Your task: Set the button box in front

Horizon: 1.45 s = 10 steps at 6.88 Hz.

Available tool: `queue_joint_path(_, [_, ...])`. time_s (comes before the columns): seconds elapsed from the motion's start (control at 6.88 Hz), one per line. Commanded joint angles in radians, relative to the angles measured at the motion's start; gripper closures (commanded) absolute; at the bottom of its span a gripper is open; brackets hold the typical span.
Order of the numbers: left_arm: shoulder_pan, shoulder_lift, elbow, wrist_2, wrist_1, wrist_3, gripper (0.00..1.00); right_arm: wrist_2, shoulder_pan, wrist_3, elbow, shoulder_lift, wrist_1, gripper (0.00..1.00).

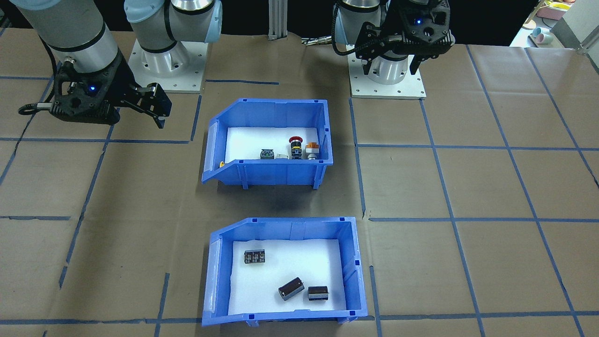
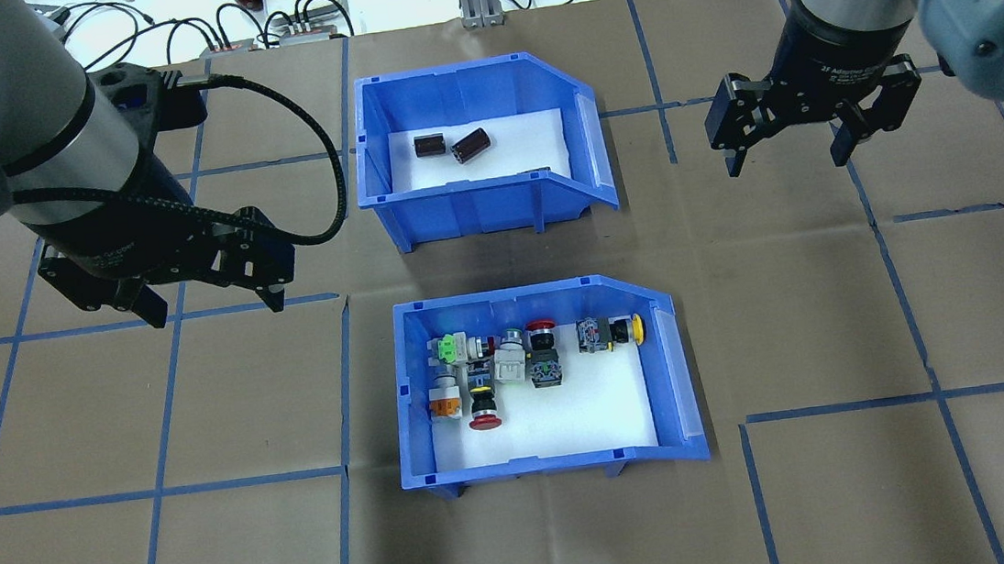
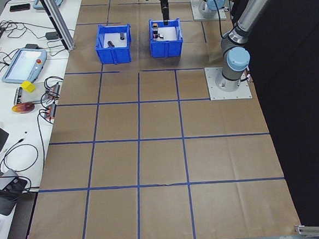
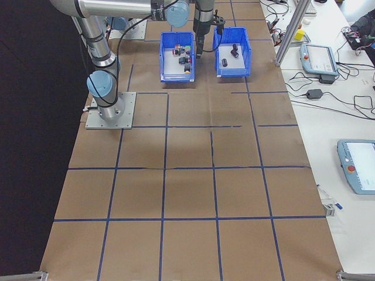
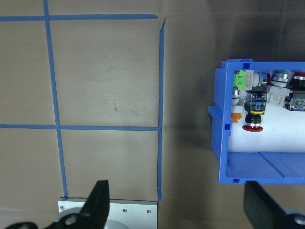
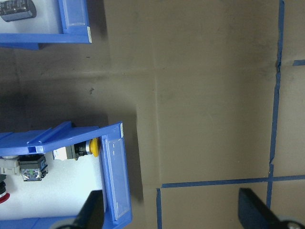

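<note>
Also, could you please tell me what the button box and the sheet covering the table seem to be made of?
The button box looks like moulded blue plastic: uniform colour, slight sheen, stiffening ribs on its walls. Its white liner is matte, perhaps foam or paper. The table covering looks like brown kraft paper, matte and faintly creased, gridded with blue tape.

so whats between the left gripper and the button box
Nothing but bare brown table cover with blue tape lines. The overhead view shows the open left gripper hovering apart from the button box; the left wrist view shows it too.
</note>
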Motion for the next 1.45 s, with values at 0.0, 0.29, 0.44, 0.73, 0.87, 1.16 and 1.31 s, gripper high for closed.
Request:
queue_joint_path(0.0, [0.000,-0.001,-0.001,0.000,0.003,0.000,0.01,0.001,0.000,-0.002,0.000,0.000,0.001,0.00])
queue_joint_path(0.29, [0.000,-0.011,-0.001,0.003,0.006,0.000,0.01,0.001,0.000,-0.002,0.002,0.002,0.001,0.00])
queue_joint_path(0.44, [0.006,-0.013,-0.001,0.000,0.006,-0.012,0.01,0.001,0.000,-0.002,0.000,0.002,0.001,0.00])
queue_joint_path(0.73, [0.012,-0.018,0.001,-0.003,0.008,-0.021,0.01,0.001,-0.002,-0.003,0.000,0.002,0.001,0.00])
queue_joint_path(0.87, [0.012,-0.025,-0.001,-0.003,0.017,-0.028,0.01,0.001,-0.002,-0.003,0.002,0.002,0.001,0.00])
queue_joint_path(1.16, [0.014,-0.038,-0.019,-0.003,0.122,-0.186,0.01,-0.001,-0.002,-0.005,0.000,0.005,0.004,0.00])
queue_joint_path(1.31, [0.015,-0.030,-0.042,0.003,0.121,-0.303,0.01,-0.002,-0.002,-0.005,0.000,0.005,0.003,0.00])
